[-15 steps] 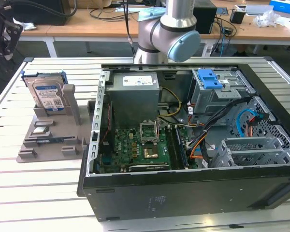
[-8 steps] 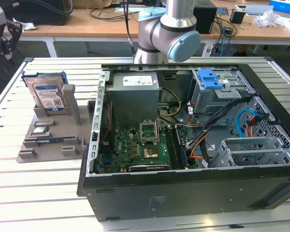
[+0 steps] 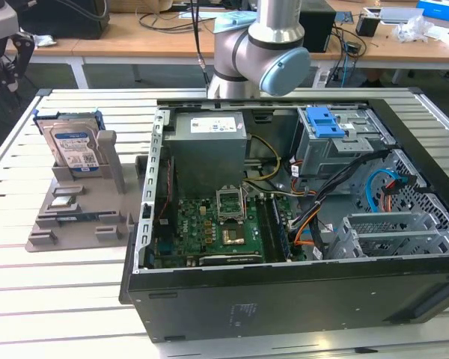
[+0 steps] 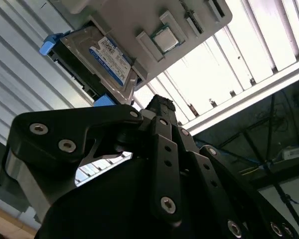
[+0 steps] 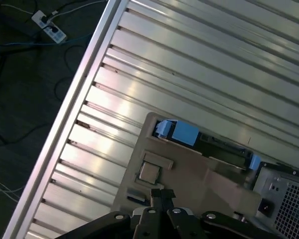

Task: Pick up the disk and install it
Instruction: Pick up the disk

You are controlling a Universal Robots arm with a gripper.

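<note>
In the grey holder [image 3: 67, 224], the disk [image 3: 73, 149] stands upright — beside the case [image 3: 284, 299].

Disk [image 3: 73, 149]: silver metal, white-and-blue paper label. Bracket [image 4: 50, 44]: smooth blue plastic. Holder [image 3: 82, 217]: matt grey plastic. Tabletop [image 3: 60, 284]: ribbed bare aluminium, bright sheen. Tool [image 4: 157, 105]: matt black finish, shiny screw heads. Computer case [image 3: 284, 307]: smooth black sheet metal.

I log one slatted silver aluminium table [image 3: 60, 299]. Directly on it: a grey plastic parts holder [image 3: 82, 221], toward the exterior view's left, and an open black metal computer case [image 3: 284, 299] beside it.
</note>
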